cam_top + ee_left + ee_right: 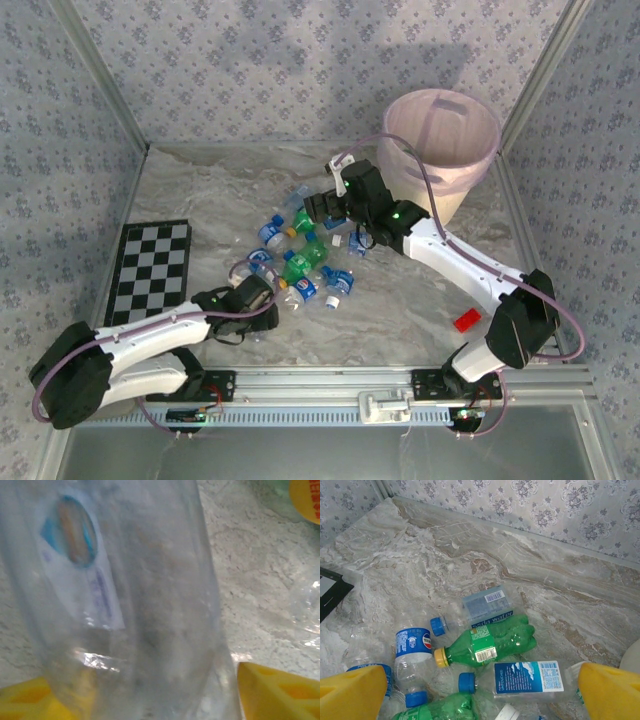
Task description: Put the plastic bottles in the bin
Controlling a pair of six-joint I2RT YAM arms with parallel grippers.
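The pink bin stands at the back right. Several plastic bottles lie piled mid-table. My left gripper is at the pile's near left edge. Its yellow fingers are on both sides of a clear bottle with a pale blue label, and the left gripper is closing on it. My right gripper hovers open over the pile's far side. Between and below its fingers lie a green bottle with a yellow cap, a blue-labelled clear bottle and a Pepsi-labelled bottle; the right gripper holds nothing.
A checkerboard lies at the left. A small red block sits near the right arm's base. Patterned walls enclose the marble table, and a metal rail runs along the front.
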